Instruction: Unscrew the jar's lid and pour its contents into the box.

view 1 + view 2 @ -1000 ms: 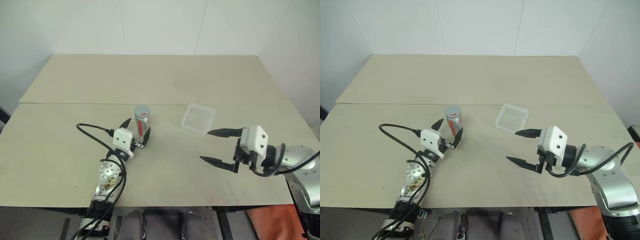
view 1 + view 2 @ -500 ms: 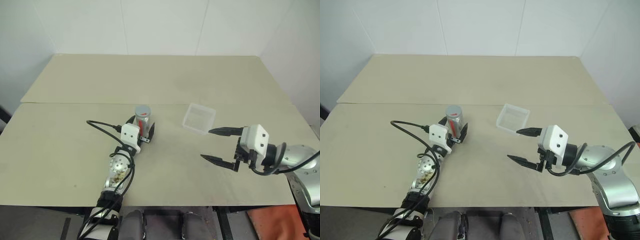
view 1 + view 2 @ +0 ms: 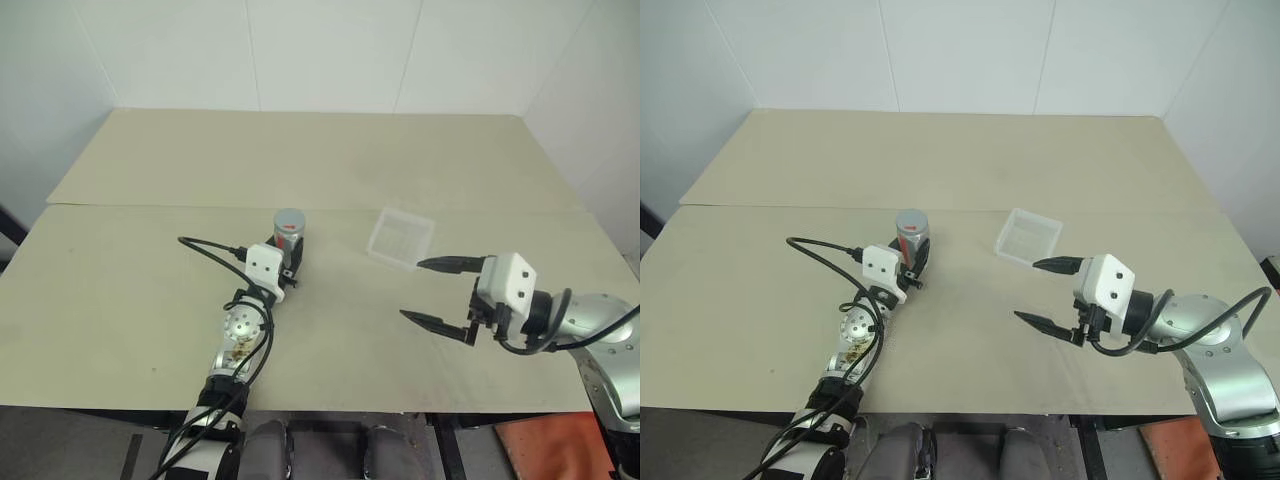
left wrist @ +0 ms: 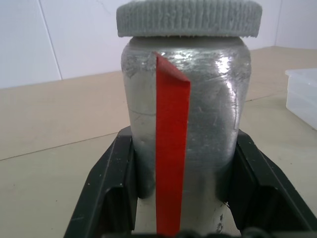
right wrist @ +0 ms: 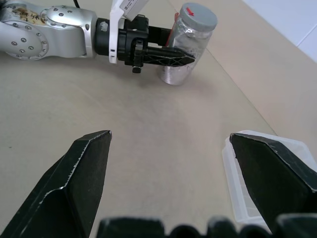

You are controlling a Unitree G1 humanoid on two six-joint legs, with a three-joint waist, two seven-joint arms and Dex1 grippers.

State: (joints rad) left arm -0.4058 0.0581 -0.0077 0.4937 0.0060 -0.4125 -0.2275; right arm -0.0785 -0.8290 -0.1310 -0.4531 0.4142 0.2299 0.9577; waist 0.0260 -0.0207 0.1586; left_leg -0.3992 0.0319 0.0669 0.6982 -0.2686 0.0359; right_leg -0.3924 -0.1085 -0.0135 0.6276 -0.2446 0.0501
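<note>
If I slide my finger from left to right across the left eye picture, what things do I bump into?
Left gripper, shut on the jar → box → right gripper, open.

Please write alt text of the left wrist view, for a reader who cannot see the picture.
A silver-grey jar with a red strip down its side stands upright on a beige table, gripped on both sides by the two black fingers of the left claw. Its ribbed grey lid is on, and a corner of the clear plastic box shows beside it.
</note>
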